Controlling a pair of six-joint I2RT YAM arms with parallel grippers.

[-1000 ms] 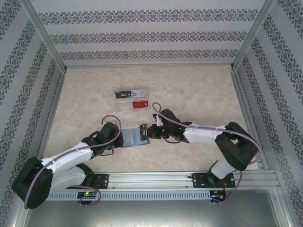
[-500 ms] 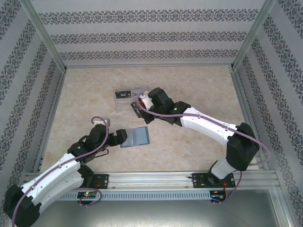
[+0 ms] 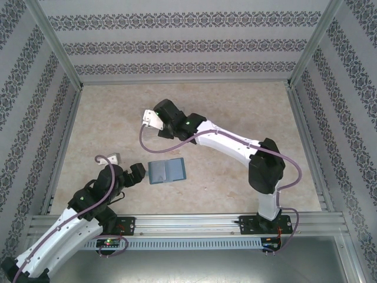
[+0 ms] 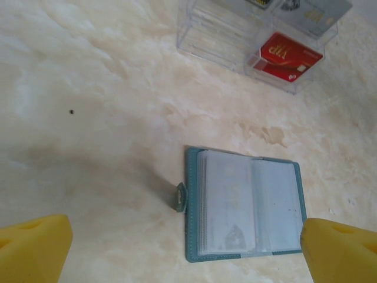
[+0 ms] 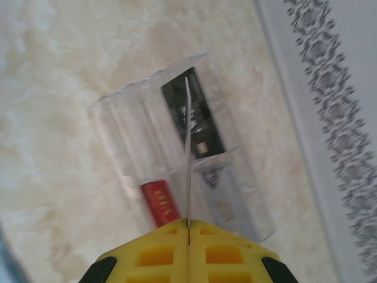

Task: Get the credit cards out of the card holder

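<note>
Left gripper (image 4: 187,250) stood wide open, empty, beside opened card holder (image 4: 244,206). Right gripper (image 5: 188,223) pinched a card (image 5: 188,153) above clear tray (image 5: 123,118).

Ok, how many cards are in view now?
4: black card, silver card and red card in the clear tray, a fourth card edge-on in the right gripper. Others may hide underneath.

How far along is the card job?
Not done yet: red, black and silver cards lie in the clear tray. In hand: the right gripper pinches one more card above that tray. The left gripper is open, apart from the opened card holder. Left: dropping that card; I cannot tell whether the holder's sleeves hold more.
</note>
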